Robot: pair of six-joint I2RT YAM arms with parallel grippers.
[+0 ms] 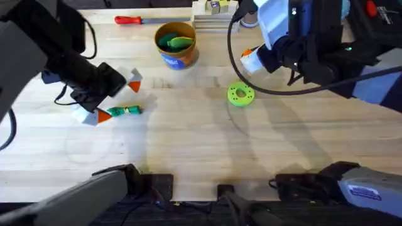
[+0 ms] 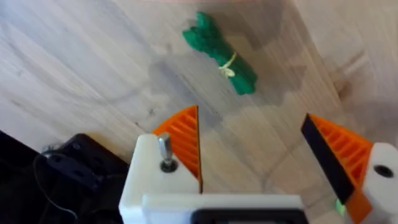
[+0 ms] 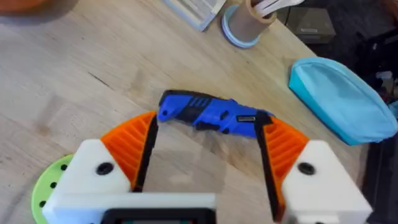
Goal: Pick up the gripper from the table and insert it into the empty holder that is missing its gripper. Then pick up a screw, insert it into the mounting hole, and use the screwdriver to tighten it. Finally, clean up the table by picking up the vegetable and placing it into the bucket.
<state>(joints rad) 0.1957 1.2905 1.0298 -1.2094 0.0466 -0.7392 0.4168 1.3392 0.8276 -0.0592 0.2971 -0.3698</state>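
Meanwhile, on the wooden counter (image 1: 201, 138), the left claw (image 1: 119, 97) hovers with its orange-padded fingers (image 2: 183, 140) spread wide; the dark-green toy vegetable (image 2: 221, 54) lies flat on the counter just ahead of the fingertips, not touched. Well apart, the right claw (image 3: 205, 143) is also spread, its ribbed pads (image 3: 134, 146) standing at either end of the blue electric screwdriver (image 3: 208, 115), which lies between them; whether the pads touch it cannot be told. A lime-green disc with holes (image 1: 240, 94) lies just beside that claw. Farther off stands the yellow-orange bucket (image 1: 176, 45) with green items inside, and beyond it a slim red-handled screwdriver (image 1: 135, 20).
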